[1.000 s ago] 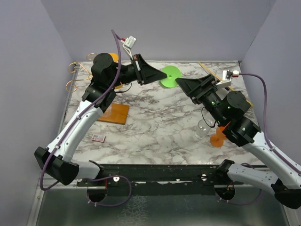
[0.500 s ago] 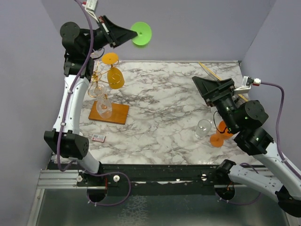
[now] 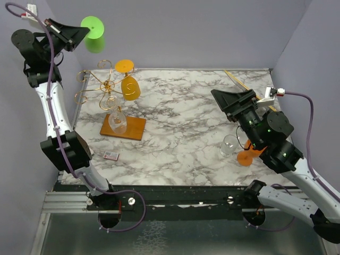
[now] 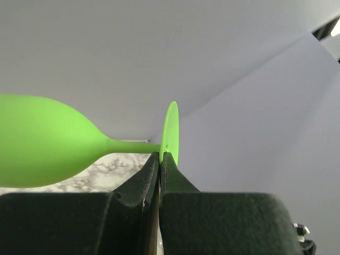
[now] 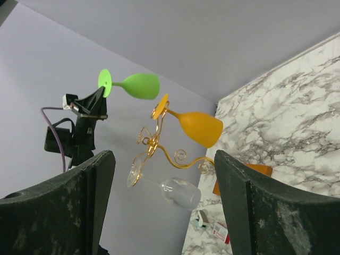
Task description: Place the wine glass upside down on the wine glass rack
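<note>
My left gripper [image 3: 79, 32] is shut on the foot of a green wine glass [image 3: 94, 33] and holds it high in the air, up and left of the rack. In the left wrist view the glass [image 4: 48, 141] lies sideways, and the gripper [image 4: 160, 155] pinches the foot's rim. The wine glass rack [image 3: 103, 87] is gold wire on an orange-brown wooden base [image 3: 133, 127]. An orange glass [image 3: 129, 85] and a clear glass [image 3: 118, 119] hang upside down on it. My right gripper [image 3: 223, 98] is open and empty; its view shows the rack [image 5: 159, 141] and the green glass [image 5: 139, 85].
A clear glass [image 3: 229, 144] and an orange glass [image 3: 247, 155] stand on the marble table beside my right arm. A small card [image 3: 110, 155] lies near the front left. A thin stick [image 3: 236, 79] lies at the back right. Purple walls enclose the table.
My left arm has swung the green glass up and left, past the rack. My right arm has shifted a little.
</note>
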### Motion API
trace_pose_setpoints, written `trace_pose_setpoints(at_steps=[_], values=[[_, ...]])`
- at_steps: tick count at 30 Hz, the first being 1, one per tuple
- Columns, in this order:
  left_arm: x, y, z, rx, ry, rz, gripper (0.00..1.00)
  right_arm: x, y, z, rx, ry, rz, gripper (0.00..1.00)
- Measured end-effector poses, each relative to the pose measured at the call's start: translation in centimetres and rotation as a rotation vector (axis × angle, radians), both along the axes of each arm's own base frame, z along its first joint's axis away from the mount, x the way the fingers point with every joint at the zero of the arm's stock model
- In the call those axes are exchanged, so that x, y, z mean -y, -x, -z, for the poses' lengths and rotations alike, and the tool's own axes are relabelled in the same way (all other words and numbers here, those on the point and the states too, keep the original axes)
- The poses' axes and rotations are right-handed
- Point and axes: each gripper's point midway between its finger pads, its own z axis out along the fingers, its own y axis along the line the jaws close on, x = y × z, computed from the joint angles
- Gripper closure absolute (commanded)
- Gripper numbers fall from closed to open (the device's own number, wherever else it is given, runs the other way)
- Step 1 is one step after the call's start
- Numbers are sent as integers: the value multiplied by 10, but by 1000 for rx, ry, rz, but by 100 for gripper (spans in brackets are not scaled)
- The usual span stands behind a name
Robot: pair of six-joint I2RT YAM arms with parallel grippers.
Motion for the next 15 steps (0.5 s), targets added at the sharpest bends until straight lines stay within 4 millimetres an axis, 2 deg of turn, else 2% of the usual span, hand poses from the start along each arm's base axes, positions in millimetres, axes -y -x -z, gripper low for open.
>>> trace_pose_setpoints(at_steps=[2,5,8,12,15], values=[[-31,-3,14,-35,15,-66,100,-1,-1,4,-7,4,0,21],[-66,-7,40,-107,45,-148,100,-1,-1,6,-14,7,-1,20],[-93,-8,67,-183,70,-223,100,-1,-1,7,-17,10,0,21],[-120,7,94,-261,100,-304,100,1,1,12,-29,21,0,21],[-130,28,100,-281,105,-361,100,3,3,16,-34,26,3,21]])
